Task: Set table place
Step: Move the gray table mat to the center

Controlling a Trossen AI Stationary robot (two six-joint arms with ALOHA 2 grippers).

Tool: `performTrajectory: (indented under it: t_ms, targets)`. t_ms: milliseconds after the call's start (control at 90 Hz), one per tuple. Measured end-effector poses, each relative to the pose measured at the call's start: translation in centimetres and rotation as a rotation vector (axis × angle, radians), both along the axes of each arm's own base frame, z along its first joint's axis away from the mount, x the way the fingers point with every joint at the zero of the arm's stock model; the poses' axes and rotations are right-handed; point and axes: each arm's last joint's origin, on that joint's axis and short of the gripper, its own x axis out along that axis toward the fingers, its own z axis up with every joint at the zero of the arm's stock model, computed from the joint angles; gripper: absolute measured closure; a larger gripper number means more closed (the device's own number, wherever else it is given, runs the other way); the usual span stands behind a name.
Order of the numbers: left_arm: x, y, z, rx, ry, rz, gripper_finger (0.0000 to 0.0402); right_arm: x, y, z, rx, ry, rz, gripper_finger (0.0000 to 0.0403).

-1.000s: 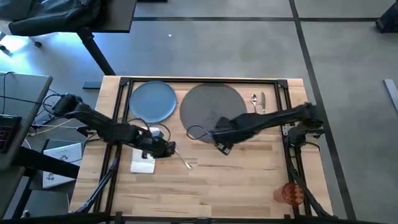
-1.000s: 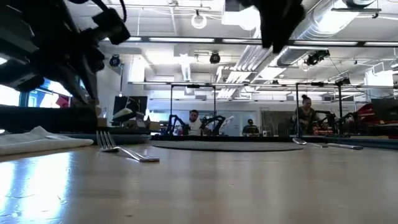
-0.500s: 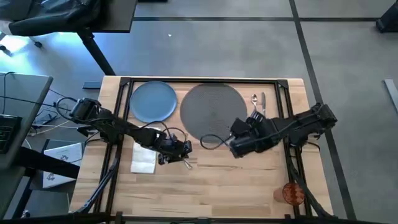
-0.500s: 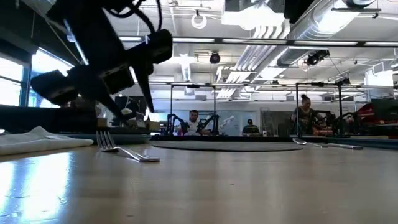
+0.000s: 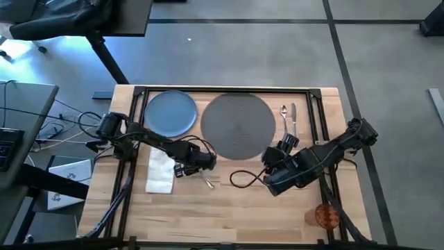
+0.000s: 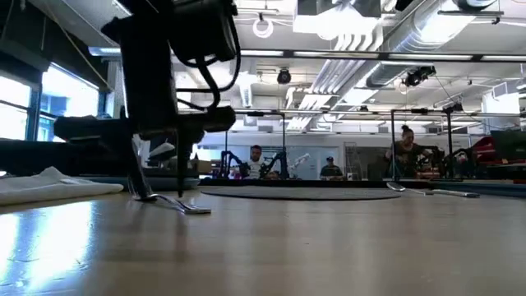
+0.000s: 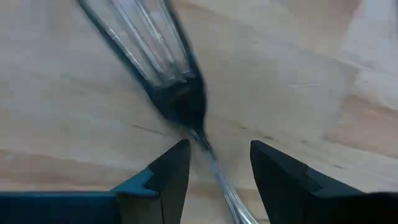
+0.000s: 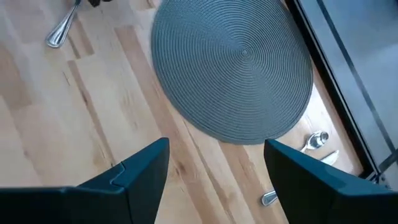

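1. Now at the fork pickup. Left gripper [image 5: 206,167] down at the fork [image 5: 207,181], which lies on the bare table [image 5: 229,208] between the white napkin [image 5: 160,171] and the woven mat [image 5: 238,126].
2. Fingers [image 7: 166,177] apart, straddling the fork's neck just behind the tines; nothing clamped yet. Tips at or very near the wood in the low view; contact not certain.
3. Next move, by judgement: close on the thin neck, lift clear, carry toward the mat's left side. Flat metal on flat wood, so likely to skate or pivot if the pinch lands off-centre.
4. Left arm stretched low across the table's left half, wrist tipped down over the fork, cable looping above it.
5. Right gripper [image 5: 266,169] off the mat's right edge, over bare wood; fingers [image 8: 140,171] wide apart, empty, waiting. Right arm folded back toward the right edge.
6. Rest of the place still unset: blue plate [image 5: 171,113] beside the mat, not on it; spoon [image 5: 284,114] and knife [image 5: 293,118] just right of the mat; orange cup [image 5: 325,215] at the near right corner, well apart.
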Motion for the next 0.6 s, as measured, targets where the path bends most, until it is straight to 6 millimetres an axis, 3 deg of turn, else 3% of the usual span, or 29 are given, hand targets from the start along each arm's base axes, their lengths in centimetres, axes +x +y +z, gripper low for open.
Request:
performTrajectory:
  t_ms: [122,356,511,600]
  targets:
    - [0.1,0.5,-0.6,-0.056,0.035,-0.043,0.0282,-0.2,0.1,0.1,0.006,-0.008,-0.001,0.0155]
    - [-0.6,0.5,-0.4,-0.062,0.085,-0.158,0.0388,-0.2,0.1,0.1,0.015,-0.023,-0.027,0.0155]
    - [-1.0,0.5,0.7,-0.04,0.059,-0.225,0.0397,-0.2,0.1,0.2,-0.004,-0.043,-0.039,0.0155]
    - [-1.3,0.6,3.0,-0.004,0.006,-0.267,0.0399,-0.1,-0.1,0.2,-0.023,-0.059,-0.048,0.0155]
